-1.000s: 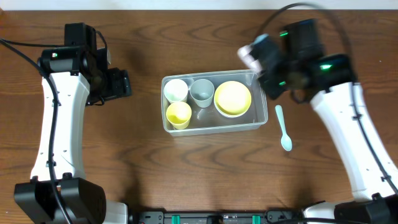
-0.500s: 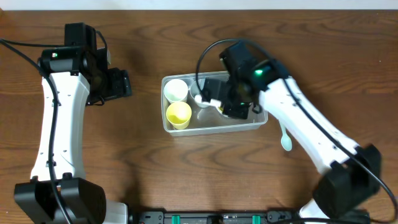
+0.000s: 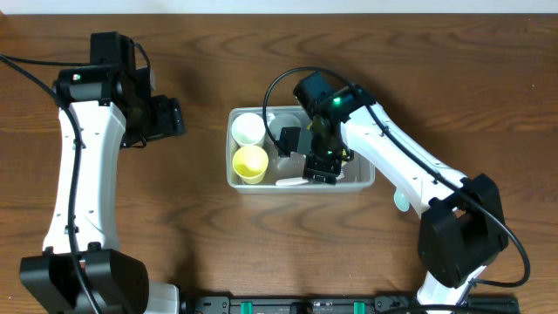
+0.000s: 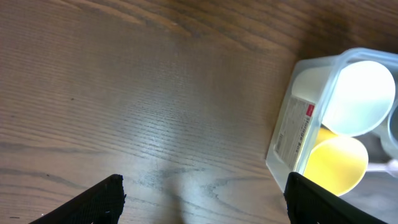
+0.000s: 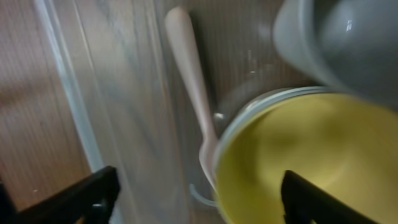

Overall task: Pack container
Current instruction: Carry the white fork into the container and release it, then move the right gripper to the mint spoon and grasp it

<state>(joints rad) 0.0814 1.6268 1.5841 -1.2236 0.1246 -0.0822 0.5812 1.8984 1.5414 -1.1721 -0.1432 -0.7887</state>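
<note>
The clear container [image 3: 261, 187] sits mid-table and holds a white cup [image 3: 247, 128] and a yellow cup [image 3: 250, 162]. My right gripper [image 3: 321, 166] hangs open low inside its right half, hiding most of what lies there. In the right wrist view a pale fork [image 5: 189, 81] lies loose on the container floor beside a yellow bowl [image 5: 298, 162] and a grey cup [image 5: 348, 43]. The open right gripper [image 5: 199, 199] holds nothing. My left gripper [image 3: 166, 118] stands open over bare table left of the container [image 4: 289, 134], also open and empty in its own view [image 4: 202, 202].
A light blue spoon [image 3: 400, 201] lies on the table right of the container, partly under my right arm. The dark wooden table [image 3: 288, 253] stretches in front. The white cup [image 4: 360, 93] and yellow cup [image 4: 336, 165] show at the left wrist view's right edge.
My right arm swung from beyond the container's right end to low inside it. It carried a pale fork, opened, and the fork now lies in the container. The left arm stayed still.
</note>
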